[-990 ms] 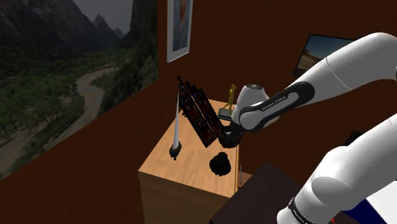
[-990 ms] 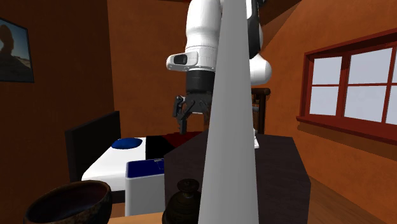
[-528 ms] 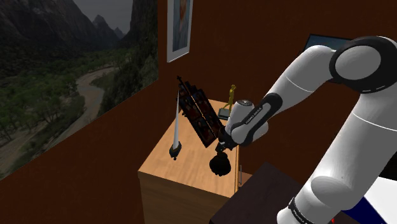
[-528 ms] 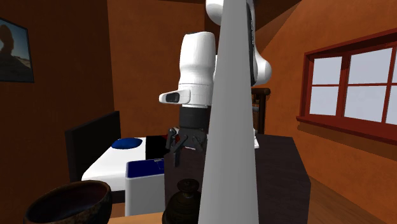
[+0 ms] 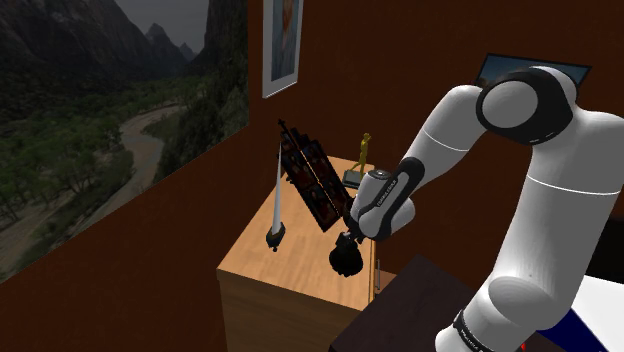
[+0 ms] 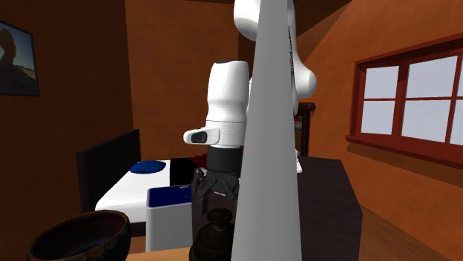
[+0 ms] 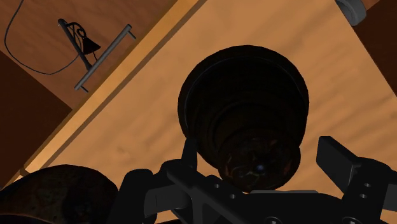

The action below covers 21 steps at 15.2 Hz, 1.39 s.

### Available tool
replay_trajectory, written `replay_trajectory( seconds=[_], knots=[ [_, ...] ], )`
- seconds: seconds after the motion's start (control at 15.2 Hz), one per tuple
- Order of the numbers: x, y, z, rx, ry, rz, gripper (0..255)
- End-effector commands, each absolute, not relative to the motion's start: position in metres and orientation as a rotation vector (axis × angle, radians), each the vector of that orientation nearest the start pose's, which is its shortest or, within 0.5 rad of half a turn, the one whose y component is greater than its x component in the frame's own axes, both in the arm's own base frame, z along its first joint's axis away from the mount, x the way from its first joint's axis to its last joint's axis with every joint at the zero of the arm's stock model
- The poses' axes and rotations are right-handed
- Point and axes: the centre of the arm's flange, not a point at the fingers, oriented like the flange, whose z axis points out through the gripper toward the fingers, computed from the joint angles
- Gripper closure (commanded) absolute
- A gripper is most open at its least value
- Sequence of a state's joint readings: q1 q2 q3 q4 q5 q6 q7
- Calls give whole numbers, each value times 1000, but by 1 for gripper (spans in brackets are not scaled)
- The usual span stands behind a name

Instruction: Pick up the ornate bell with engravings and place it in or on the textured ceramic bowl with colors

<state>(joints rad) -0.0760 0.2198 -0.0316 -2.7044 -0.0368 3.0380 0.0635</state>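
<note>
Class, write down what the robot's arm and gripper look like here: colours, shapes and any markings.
The arm is built of smooth, rounded white links with dark joints. Near the wrist, a dark band carries small pale lettering, too small to read. The gripper is all black, with two blocky fingers set on a black body.

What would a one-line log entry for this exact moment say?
stage: pre-grasp | gripper: open, straddling dark bell | bell: upright on wooden cabinet top | dark bowl: beside bell
</note>
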Motion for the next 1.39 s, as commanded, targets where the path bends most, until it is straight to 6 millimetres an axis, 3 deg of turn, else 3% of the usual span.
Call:
replay_trajectory(
  seconds=[0.0, 0.4, 0.46, 1.06, 1.32],
  knots=[
    [410, -43, 167, -3145, 211, -180, 0],
    [410, -43, 167, -3145, 211, -180, 0],
    [410, -43, 167, -3145, 211, -180, 255],
    [410, -43, 167, -3145, 211, -180, 255],
    [410, -43, 188, -3145, 211, -180, 255]
  ],
)
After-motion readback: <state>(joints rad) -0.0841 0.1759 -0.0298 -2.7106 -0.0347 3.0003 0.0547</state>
